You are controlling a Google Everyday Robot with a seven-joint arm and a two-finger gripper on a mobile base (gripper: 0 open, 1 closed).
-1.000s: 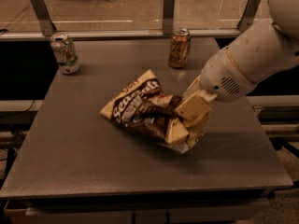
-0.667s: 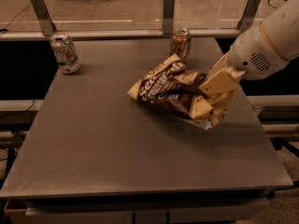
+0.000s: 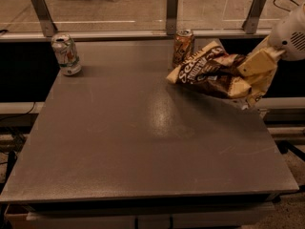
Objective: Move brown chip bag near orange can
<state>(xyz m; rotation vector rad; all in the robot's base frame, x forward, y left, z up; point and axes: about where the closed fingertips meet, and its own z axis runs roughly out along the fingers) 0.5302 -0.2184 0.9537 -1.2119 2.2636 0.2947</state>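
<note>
The brown chip bag hangs in the air above the table's right back part, held at its right end. My gripper, with cream-coloured fingers, is shut on that end; the white arm comes in from the upper right. The orange can stands upright at the table's back edge, just behind the bag's left tip. The bag's tip overlaps the can's lower right side in the view; I cannot tell whether they touch.
A white-and-green can stands at the back left of the grey table. A metal rail with posts runs behind the table. The table's right edge lies below the gripper.
The gripper has carried the bag up and to the right, from the table's middle to beside the orange can. The cans have not moved.
</note>
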